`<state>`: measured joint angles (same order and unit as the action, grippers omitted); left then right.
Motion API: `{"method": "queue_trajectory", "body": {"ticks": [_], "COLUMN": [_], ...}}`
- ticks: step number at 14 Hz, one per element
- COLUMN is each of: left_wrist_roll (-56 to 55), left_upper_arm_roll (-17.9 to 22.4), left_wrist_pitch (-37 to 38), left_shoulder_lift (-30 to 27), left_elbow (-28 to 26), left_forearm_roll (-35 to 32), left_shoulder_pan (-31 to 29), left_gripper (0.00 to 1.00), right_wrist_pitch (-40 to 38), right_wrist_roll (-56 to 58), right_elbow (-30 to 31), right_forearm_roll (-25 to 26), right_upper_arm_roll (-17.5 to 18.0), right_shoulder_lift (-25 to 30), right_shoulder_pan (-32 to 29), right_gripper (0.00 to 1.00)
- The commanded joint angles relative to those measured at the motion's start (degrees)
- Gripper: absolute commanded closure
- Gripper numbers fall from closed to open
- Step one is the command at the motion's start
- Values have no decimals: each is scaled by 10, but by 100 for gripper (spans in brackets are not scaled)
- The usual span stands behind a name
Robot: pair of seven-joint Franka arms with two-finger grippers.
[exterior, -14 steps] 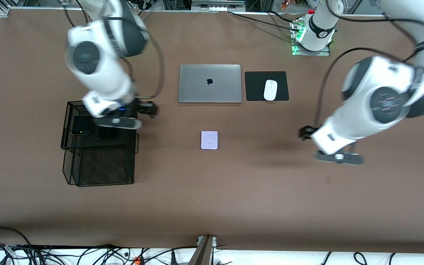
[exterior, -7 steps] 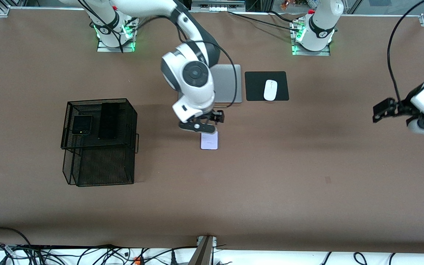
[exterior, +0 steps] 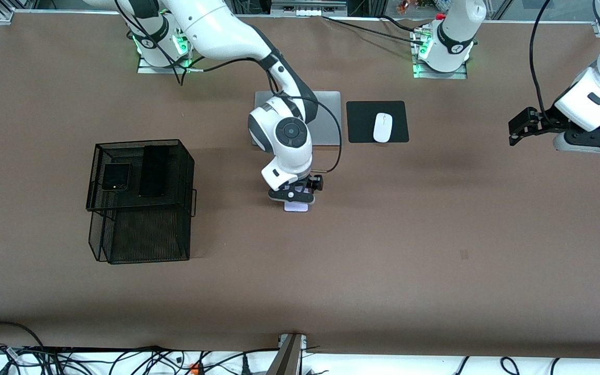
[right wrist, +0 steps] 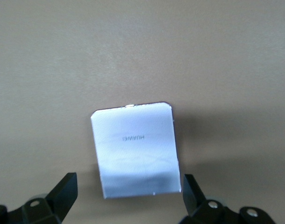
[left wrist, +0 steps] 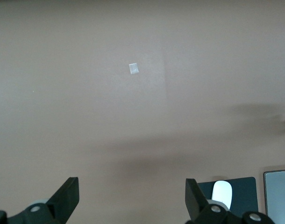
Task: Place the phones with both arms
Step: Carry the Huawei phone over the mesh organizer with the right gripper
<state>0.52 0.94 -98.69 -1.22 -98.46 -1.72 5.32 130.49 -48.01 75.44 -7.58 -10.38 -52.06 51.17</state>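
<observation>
Here, the small squarish pale lavender phone (exterior: 296, 207) lies flat on the brown table (exterior: 383, 260), near its middle and nearer the camera than the closed grey laptop (exterior: 326, 120). The right gripper (exterior: 294, 197) hangs directly over it, fingers spread wide; in the right wrist view the two fingertips (right wrist: 63, 189) stand outside the phone's side edges (right wrist: 135, 149), apart from it.

By its look the phone is a stiff, thin, smooth-faced slab, probably light but slippery and easily scratched. It lies so low that the fingers would need to reach almost to the table and pinch the two side edges, about midway along them, so it does not pivot or squirt out.

Toward the right arm's end of the table, the black wire-mesh basket (exterior: 123, 245) carries on its upper tier the small squarish black phone with a green dot (exterior: 116, 176) and, beside it, the long slim black slab phone (exterior: 153, 171).

Farthest from the camera, the left gripper (exterior: 584, 139) waits over bare table at the left arm's end, fingers (left wrist: 67, 196) wide apart and holding nothing. The white computer mouse (exterior: 382, 127) rests on its black pad (exterior: 362, 112) beside the laptop.
</observation>
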Motion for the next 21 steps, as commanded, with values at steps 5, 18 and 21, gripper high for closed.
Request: {"method": "queue_trajectory", "body": {"ticks": [5, 18, 21], "left_wrist_roll": [-3, -1, 1], "left_upper_arm_roll": [1, 1, 1], "left_wrist_pitch": [6, 29, 30], "left_shoulder_lift": [-4, 4, 4], "left_elbow": [5, 20, 20], "left_forearm_roll": [-9, -8, -8], "left_shoulder_pan": [3, -2, -2], "left_gripper": [0, 0, 0], "right_wrist_pitch": [39, -200, -278], "right_wrist_roll": [0, 31, 107], "right_elbow": [-14, -28, -44], "right_forearm_roll": [12, 3, 2], "right_upper_arm_roll": [0, -17, -17], "right_shoulder_lift": [-35, 147, 178], "right_shoulder_pan": [-1, -42, -119], "right_gripper": [0, 77, 76]}}
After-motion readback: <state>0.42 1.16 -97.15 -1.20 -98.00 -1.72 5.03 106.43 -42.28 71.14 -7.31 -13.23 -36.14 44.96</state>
